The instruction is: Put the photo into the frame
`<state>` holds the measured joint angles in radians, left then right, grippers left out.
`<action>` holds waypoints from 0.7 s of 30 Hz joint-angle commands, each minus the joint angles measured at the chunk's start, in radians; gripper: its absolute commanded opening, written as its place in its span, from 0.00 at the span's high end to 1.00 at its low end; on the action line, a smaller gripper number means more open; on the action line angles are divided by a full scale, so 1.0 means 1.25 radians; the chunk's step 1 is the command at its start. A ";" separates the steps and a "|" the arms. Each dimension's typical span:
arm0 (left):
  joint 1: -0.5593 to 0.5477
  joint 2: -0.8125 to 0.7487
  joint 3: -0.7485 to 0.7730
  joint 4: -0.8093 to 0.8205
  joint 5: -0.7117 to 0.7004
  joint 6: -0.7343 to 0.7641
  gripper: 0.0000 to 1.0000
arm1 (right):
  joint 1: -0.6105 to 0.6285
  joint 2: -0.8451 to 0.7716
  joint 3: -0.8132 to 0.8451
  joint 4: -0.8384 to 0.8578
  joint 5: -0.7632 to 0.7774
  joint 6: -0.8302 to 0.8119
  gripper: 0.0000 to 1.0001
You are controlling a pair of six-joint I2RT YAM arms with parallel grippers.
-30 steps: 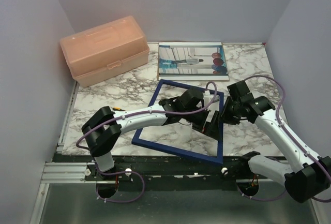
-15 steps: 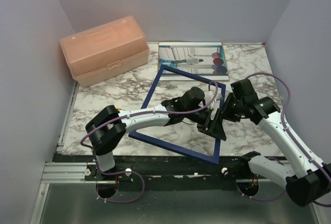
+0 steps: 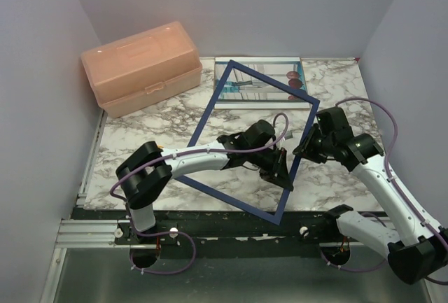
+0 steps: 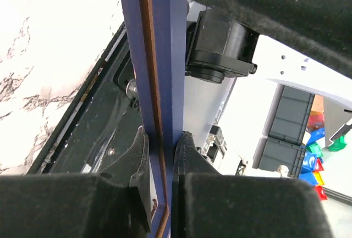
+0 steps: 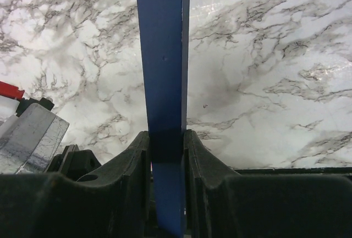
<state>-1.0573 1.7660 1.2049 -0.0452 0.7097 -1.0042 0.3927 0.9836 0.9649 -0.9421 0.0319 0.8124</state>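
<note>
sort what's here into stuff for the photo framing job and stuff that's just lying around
For the job:
frame, tilted up, clamped by the left gripper and right gripper
photo, lying flat beyond it, not yet in

Just lying about:
peach box, lid shut

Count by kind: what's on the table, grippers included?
frame: 1
photo: 1
peach box: 1
grippers: 2, the left gripper and the right gripper, both clamped on the frame
Total: 5
</note>
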 commanded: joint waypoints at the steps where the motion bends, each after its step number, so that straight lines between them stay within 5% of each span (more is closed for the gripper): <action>1: -0.009 -0.030 0.014 0.040 -0.026 0.059 1.00 | 0.005 -0.009 0.010 0.082 -0.064 0.037 0.84; 6: 0.006 -0.079 0.001 -0.025 -0.094 0.097 1.00 | 0.005 -0.026 0.008 0.114 -0.079 0.040 0.46; 13: 0.028 -0.143 -0.038 -0.062 -0.160 0.129 1.00 | 0.004 -0.020 0.013 0.133 -0.095 0.043 0.14; 17: 0.030 -0.175 -0.044 -0.087 -0.180 0.158 1.00 | 0.003 -0.006 0.013 0.140 -0.111 0.024 0.01; 21: 0.032 -0.205 -0.049 -0.118 -0.197 0.184 1.00 | 0.003 -0.010 0.030 0.165 -0.131 -0.005 0.00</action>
<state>-1.0180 1.5841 1.1522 -0.1661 0.5278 -0.8585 0.3935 0.9726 0.9649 -0.7864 -0.0841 0.8448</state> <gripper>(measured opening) 0.181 0.997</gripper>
